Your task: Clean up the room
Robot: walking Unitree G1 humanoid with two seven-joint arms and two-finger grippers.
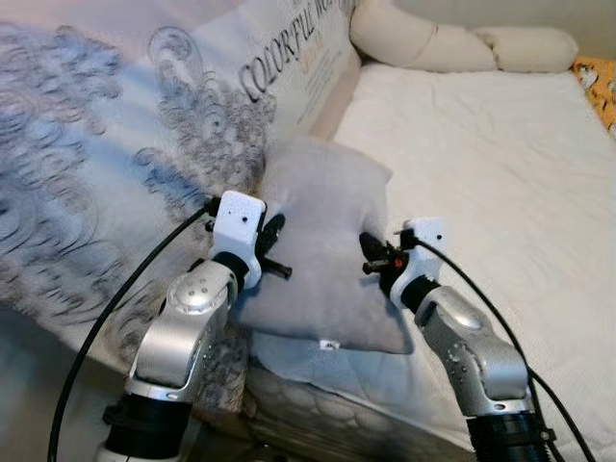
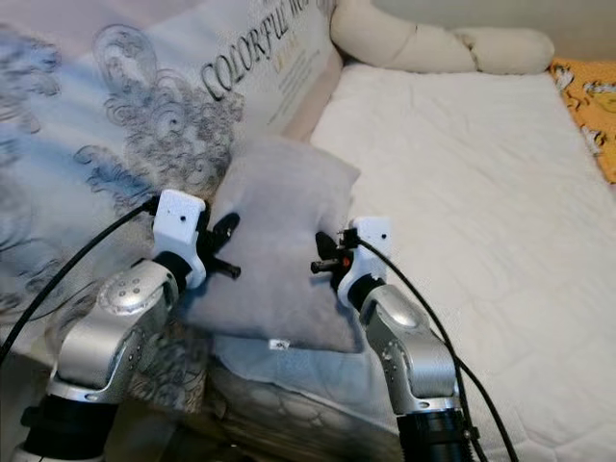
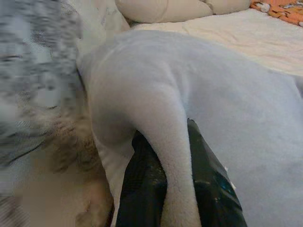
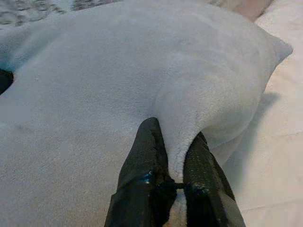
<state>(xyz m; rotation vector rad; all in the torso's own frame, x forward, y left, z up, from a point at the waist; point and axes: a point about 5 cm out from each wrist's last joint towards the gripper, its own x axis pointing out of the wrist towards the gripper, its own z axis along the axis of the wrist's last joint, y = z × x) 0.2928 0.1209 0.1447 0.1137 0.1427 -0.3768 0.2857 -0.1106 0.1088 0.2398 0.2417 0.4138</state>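
- Bed (image 1: 500,173): cream quilted mattress cover, takes up the right and middle of the head views.
- Patterned duvet (image 1: 87,164): grey swirl print on pale fabric, heaped along the left side of the bed. A panel printed "COLORFUL" lies at its upper end.
- Long cream bolster (image 1: 452,43): lies across the far end of the bed, against the wall.
- Orange patterned cloth (image 1: 599,85): at the far right edge of the bed; only a corner in frame.
- Grey pillow (image 1: 327,260): plush, plain. Sits at the near edge of the bed, its left side against the duvet, its right side over the cream cover. A small white tag shows at its lower seam. Pillow is held between the two grippers.
- Left gripper (image 3: 177,189): on the pillow's left edge. In the left wrist view a fold of grey fabric is pinched between the two black fingers (image 3: 142,189). Closed on the pillow.
- Right gripper (image 4: 174,165): on the pillow's right edge. In the right wrist view the fingers (image 4: 147,156) squeeze a ridge of grey fabric. Closed on the pillow.
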